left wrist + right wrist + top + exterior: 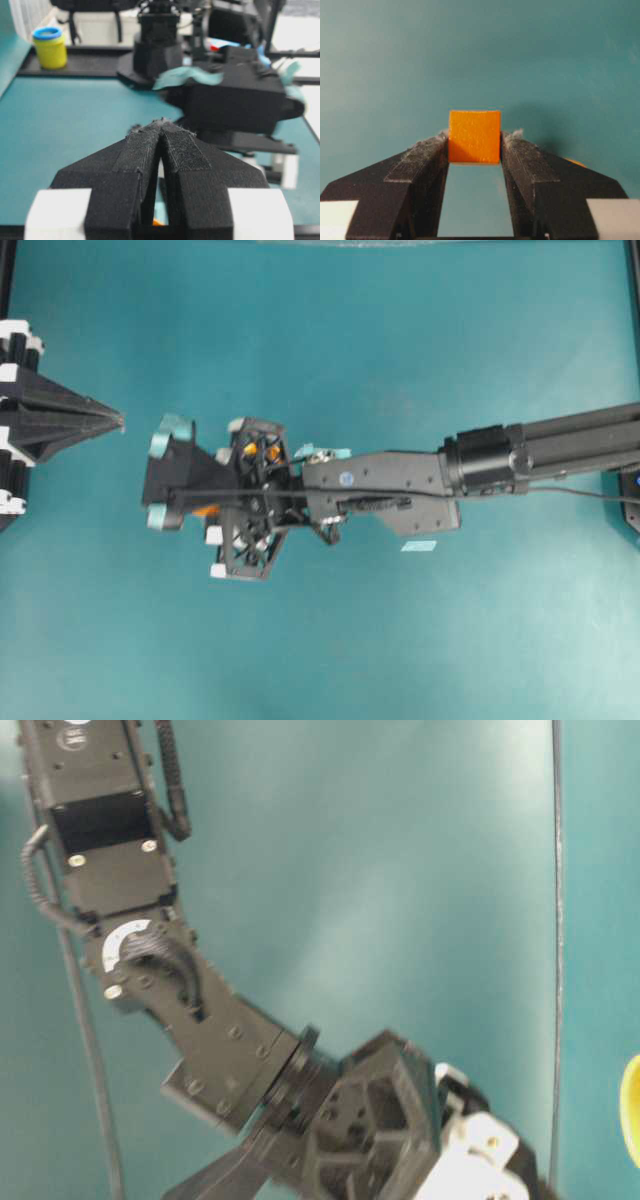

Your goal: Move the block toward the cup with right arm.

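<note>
A big teal table [330, 660] fills the view from above. The right arm [520, 455] is long and black and reaches in from the right side, past the middle. Its claw, the right gripper [165, 477], has teal tape patches and white tips. Bits of orange peek out under the black lattice: a little patch by the claw [205, 510] and two spots higher up. You cannot tell from here which is the block and which is the cup. A small pale blue tape strip [419, 546] lies on the table just below the arm. The left gripper [118, 421] is a short black wedge at the left edge, with its point close to the right claw but not touching it.

From table level, the right arm [150, 970] comes down from the top left, and the view is tilted. A bit of a yellow jar shows at the right edge.

From the left wrist camera, the left gripper [161, 123] has its two black fingers pressed together with nothing between them. A yellow jar [50, 47] with a blue lid stands far back, off the table.

From the right wrist camera, the right gripper [475, 139] is squeezing the block [474, 136], an orange cube, between its two fingertips. A sliver of orange [576, 162] peeks out behind the right finger.
</note>
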`<state>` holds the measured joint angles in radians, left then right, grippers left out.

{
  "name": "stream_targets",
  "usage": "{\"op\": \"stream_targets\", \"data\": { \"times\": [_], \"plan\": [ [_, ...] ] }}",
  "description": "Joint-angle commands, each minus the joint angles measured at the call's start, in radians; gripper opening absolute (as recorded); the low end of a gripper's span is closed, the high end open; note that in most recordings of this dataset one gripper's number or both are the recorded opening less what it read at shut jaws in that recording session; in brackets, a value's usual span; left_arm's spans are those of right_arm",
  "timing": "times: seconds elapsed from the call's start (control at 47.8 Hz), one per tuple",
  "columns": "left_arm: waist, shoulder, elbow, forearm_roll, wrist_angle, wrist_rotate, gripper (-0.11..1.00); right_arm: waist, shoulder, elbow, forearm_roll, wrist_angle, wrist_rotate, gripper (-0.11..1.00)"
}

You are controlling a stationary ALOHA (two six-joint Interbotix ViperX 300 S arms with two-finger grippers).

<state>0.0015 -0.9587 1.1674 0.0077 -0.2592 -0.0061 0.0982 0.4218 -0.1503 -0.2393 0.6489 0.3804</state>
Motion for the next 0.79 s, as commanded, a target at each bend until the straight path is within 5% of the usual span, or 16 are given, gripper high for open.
{"op": "stream_targets", "data": {
  "times": [0.0, 0.774],
  "plan": [
    [0.0, 0.008, -0.026, 0.003, -0.005, 0.002, 0.0, -0.006, -0.071, 0.009, -0.002, -0.012, 0.002, 0.41],
    [0.002, 0.008, -0.026, 0.003, -0.005, 0.008, 0.0, -0.098, -0.224, 0.291, 0.0, -0.213, 0.133, 0.41]
  ]
}}
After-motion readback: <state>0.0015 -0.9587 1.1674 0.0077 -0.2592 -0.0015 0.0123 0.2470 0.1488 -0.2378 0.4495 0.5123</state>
